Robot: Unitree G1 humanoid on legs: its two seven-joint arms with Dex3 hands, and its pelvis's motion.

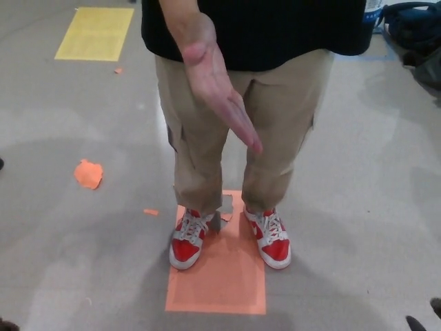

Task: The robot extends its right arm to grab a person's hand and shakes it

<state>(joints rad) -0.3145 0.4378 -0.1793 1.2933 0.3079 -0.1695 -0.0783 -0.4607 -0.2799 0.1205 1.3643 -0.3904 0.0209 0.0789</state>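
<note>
A person in a black shirt and tan trousers stands facing me on the floor. Their hand (216, 86) is held out in front of their waist, flat, palm showing, with the fingers pointing down and to the right. Nothing touches it. Only two black tips of my right hand (423, 316) show at the bottom right corner, spread apart and holding nothing, far below and to the right of the person's hand. A dark tip of my left hand shows at the bottom left corner.
The person's red and white shoes (274, 238) stand on an orange floor patch (217, 283). An orange scrap (89, 173) lies to the left, a yellow rectangle (94, 32) at the top left, and dark bags (413, 27) at the top right.
</note>
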